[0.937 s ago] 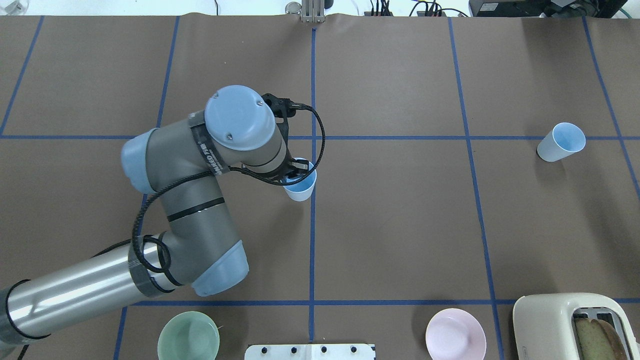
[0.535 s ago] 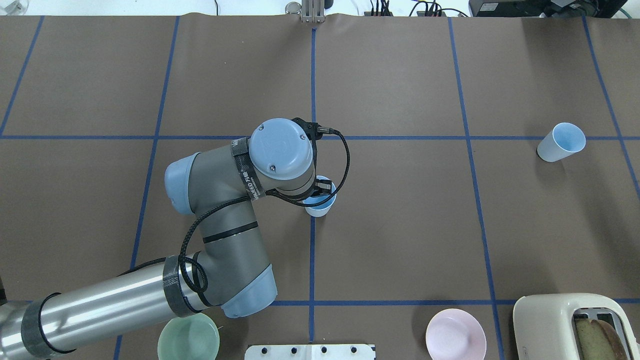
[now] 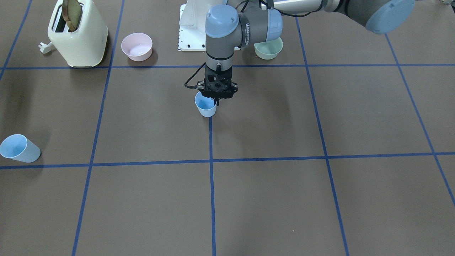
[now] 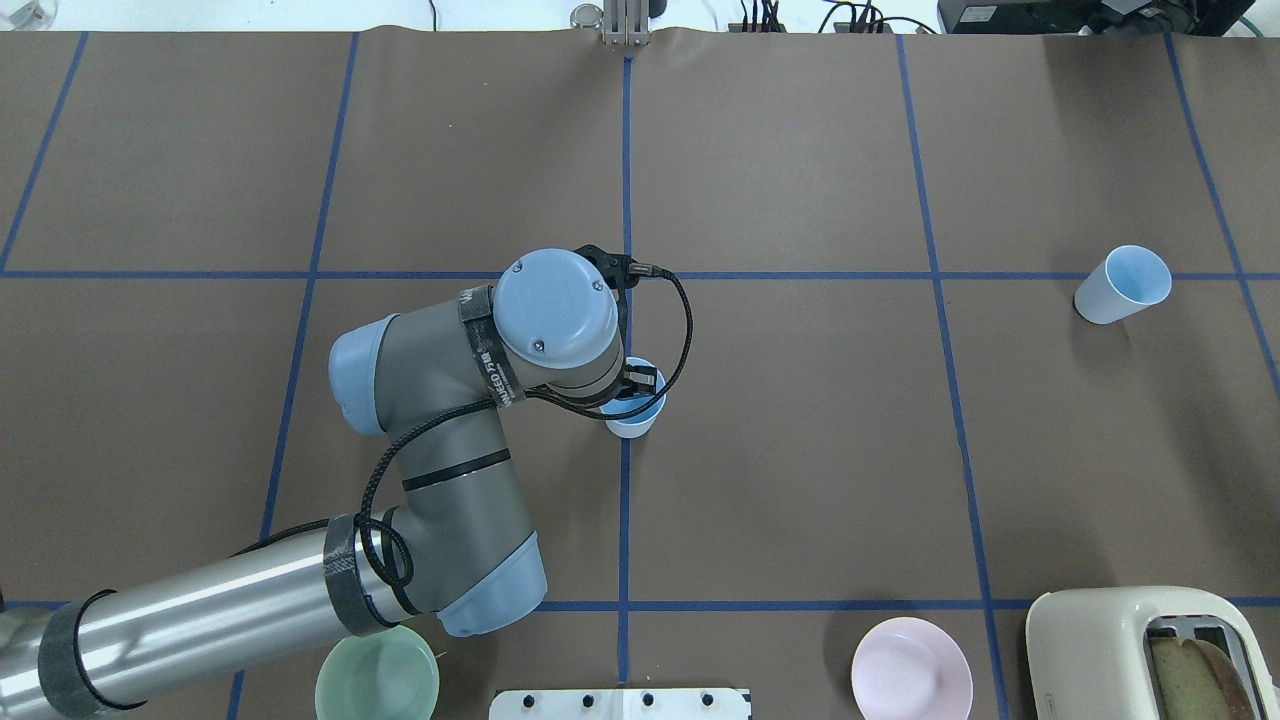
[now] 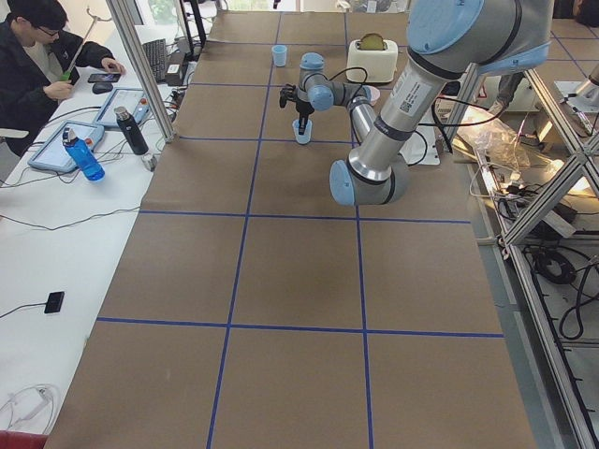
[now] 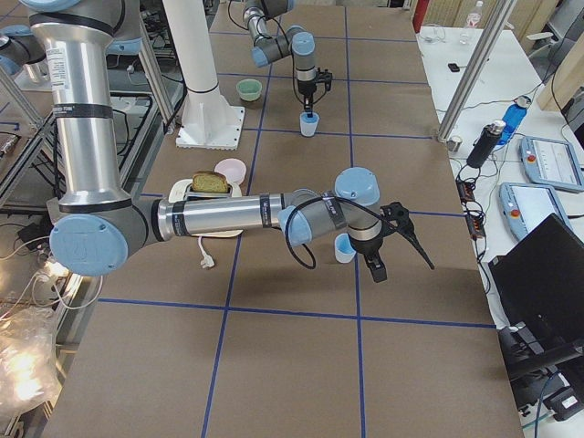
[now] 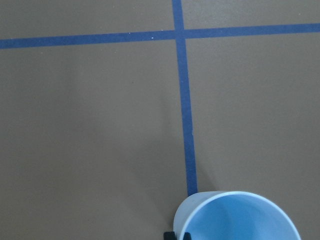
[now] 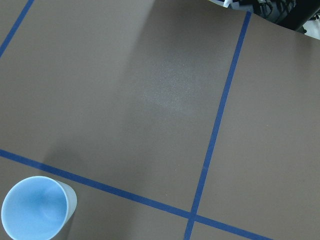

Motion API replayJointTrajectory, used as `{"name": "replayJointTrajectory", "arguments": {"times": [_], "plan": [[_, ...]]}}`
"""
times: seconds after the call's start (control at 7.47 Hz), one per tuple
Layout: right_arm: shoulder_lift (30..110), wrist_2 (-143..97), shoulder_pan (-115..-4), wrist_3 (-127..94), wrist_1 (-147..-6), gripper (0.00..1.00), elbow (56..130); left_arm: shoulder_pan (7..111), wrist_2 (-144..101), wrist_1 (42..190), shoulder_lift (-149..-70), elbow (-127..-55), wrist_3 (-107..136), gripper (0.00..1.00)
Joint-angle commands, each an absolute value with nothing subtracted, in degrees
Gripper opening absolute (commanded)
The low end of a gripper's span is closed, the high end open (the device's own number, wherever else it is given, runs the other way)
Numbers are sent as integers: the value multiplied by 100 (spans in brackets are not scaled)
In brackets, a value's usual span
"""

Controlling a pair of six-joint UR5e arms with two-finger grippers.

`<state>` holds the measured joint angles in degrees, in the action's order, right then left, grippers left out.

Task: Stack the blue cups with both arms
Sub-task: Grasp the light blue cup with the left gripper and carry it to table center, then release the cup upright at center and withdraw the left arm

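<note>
My left gripper (image 3: 215, 96) is shut on the rim of one pale-blue cup (image 3: 205, 105), one finger inside it and one outside. The cup is upright near the table's middle, on a blue tape line (image 4: 634, 412). The left wrist view shows its rim (image 7: 237, 217) at the bottom edge. The second blue cup (image 4: 1122, 285) stands alone at the far right, also seen in the front view (image 3: 18, 148) and the right wrist view (image 8: 35, 207). My right gripper (image 6: 401, 254) shows only in the exterior right view, beside that cup (image 6: 344, 247); it is open.
A cream toaster (image 4: 1135, 650) with bread, a pink bowl (image 4: 911, 668), a mint-green bowl (image 4: 377, 675) and the white base pedestal (image 4: 620, 703) line the near edge. The left arm's forearm hangs over the green bowl. An operator (image 5: 37, 56) sits at a side desk.
The left arm has carried its cup right and toward the robot and lowered it; over the last half second it barely moved. The far-right cup has not moved.
</note>
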<state>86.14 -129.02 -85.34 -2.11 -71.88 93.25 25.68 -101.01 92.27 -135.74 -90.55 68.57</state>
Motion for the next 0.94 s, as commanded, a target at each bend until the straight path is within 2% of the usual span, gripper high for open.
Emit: {"name": "replayJointTrajectory", "arguments": {"times": [0.0,0.13,0.4,0.67,0.8], "plan": [[8613,-12902,-8534,-211,-7189,100,9325,2575,-10099,9316,-13518,-9105,6829,63],[8596,-12902,-8525,-211,-7181,100,9334,2654,-10099,9308,-13518,-9262,6794,98],[8535,-12894,-8456,-193,-7181,100,9360,3467,-10657,8897,-13308,-9867,6147,98],[8456,-12815,-8089,-185,-7189,100,9474,4608,-11510,8491,-12538,-10526,4745,99],[8412,-12875,-7947,-202,-7181,100,9501,5223,-11975,8464,-12220,-10564,3806,99]]}}
